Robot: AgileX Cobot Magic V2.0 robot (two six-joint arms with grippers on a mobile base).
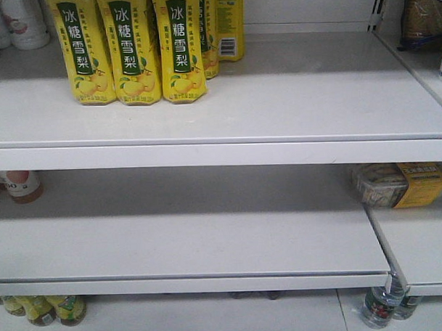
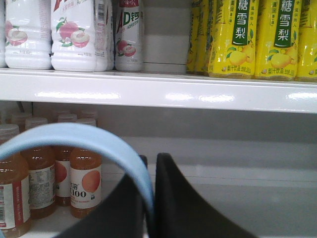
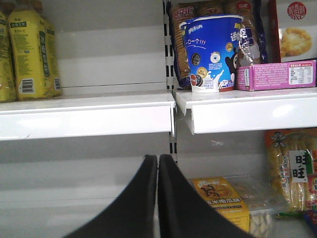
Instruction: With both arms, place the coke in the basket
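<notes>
Two black grippers face white supermarket shelves stocked with yellow pear-drink bottles.
Left gripper is clamped on the basket's pale blue handle; right gripper is pressed closed with nothing between its fingers. No view shows the coke.

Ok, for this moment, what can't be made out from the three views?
- Coke: in no view.
- Basket: left wrist view shows only its blue handle, on which the left pincer is shut; the body is below the frame edge.
- Right pincer: shut on nothing; fingers cut off by the bottom edge.
- Front view: no arms shown; bottom-shelf bottles hidden by the shelf above.
</notes>
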